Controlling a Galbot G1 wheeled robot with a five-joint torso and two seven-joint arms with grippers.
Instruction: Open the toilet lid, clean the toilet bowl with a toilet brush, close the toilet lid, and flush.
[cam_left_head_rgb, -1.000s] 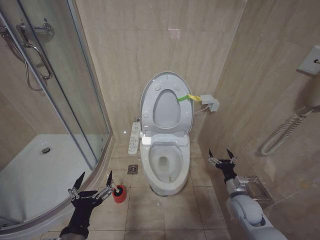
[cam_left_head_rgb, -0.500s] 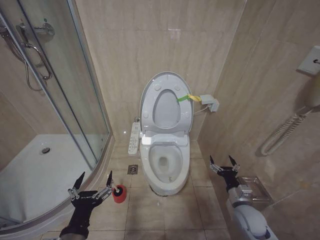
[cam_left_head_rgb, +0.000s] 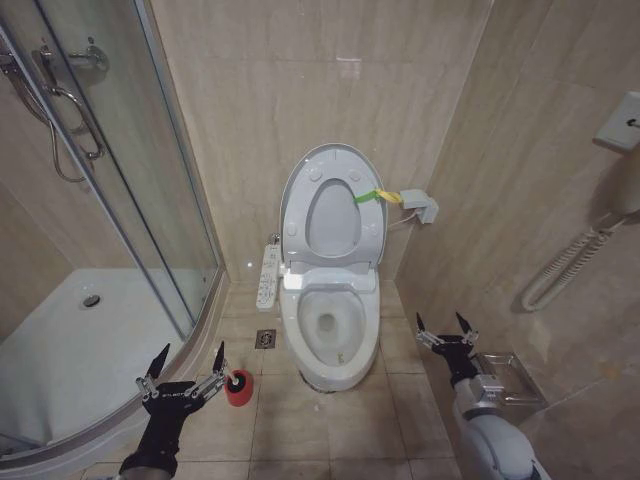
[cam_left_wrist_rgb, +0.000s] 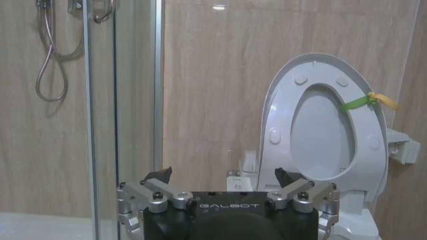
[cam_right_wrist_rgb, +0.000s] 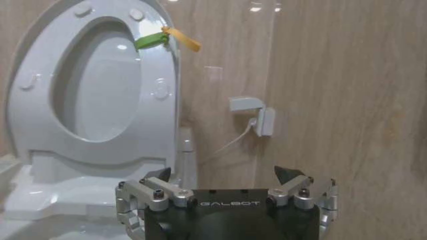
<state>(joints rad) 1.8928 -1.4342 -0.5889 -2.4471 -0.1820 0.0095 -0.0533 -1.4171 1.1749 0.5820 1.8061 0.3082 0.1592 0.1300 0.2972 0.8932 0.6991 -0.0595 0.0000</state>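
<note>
right now the toilet lid (cam_left_head_rgb: 333, 207) is standing raised against the wall behind the toilet bowl (cam_left_head_rgb: 333, 330), its yellow-green strap (cam_left_head_rgb: 372, 195) sticking out toward the wall socket, so the step in hand is judged to be fetching the toilet brush (cam_left_head_rgb: 238, 381). the brush is sitting handle-up in its small red holder (cam_left_head_rgb: 238, 394) on the floor, off the bowl's left side and toward the shower glass (cam_left_head_rgb: 150, 170). the left gripper (cam_left_head_rgb: 187, 365) is hovering just beside the brush on the side away from the bowl, its fingers spread wide and holding nothing; one fingertip is lying very close to the pale handle, though touching cannot be told. to do this well, the left gripper should be centring over the short pale handle rather than the bristles, closing squarely, and lifting straight so the holder is not tipping. the right gripper (cam_left_head_rgb: 446, 333) is idling off the bowl's right side, near the wall, fingers likewise wide apart and empty.
</note>
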